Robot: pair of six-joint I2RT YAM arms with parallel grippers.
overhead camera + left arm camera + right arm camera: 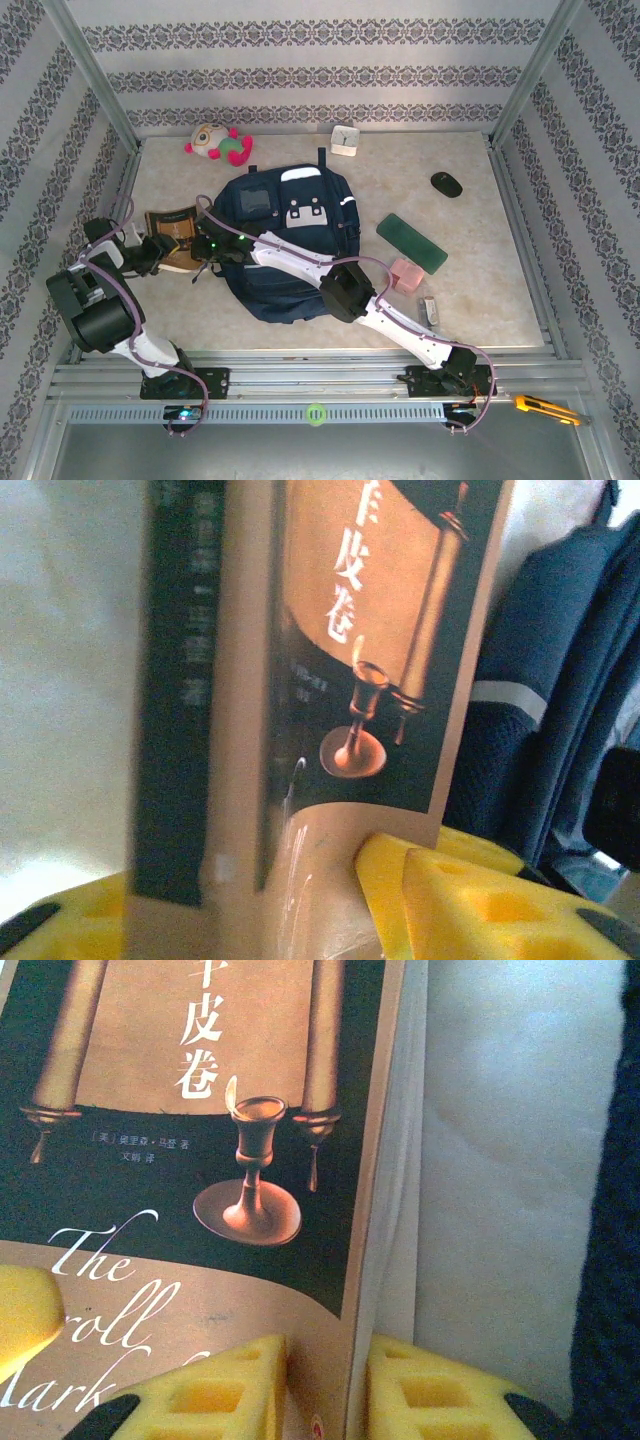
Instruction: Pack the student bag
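The student bag lies flat mid-table, a navy backpack with white trim; its fabric also shows in the left wrist view and the right wrist view. A brown and black book sits just left of the bag, tilted up off the table. My left gripper is on its near left side. In the left wrist view the book stands between the yellow fingers of that gripper. My right gripper reaches across the bag. Its pads clamp the book at its page edge, gripper shut.
A plush toy and a small white box sit at the back. Right of the bag lie a black mouse, a green case, a pink block and a small silver item. A yellow utility knife rests on the front rail.
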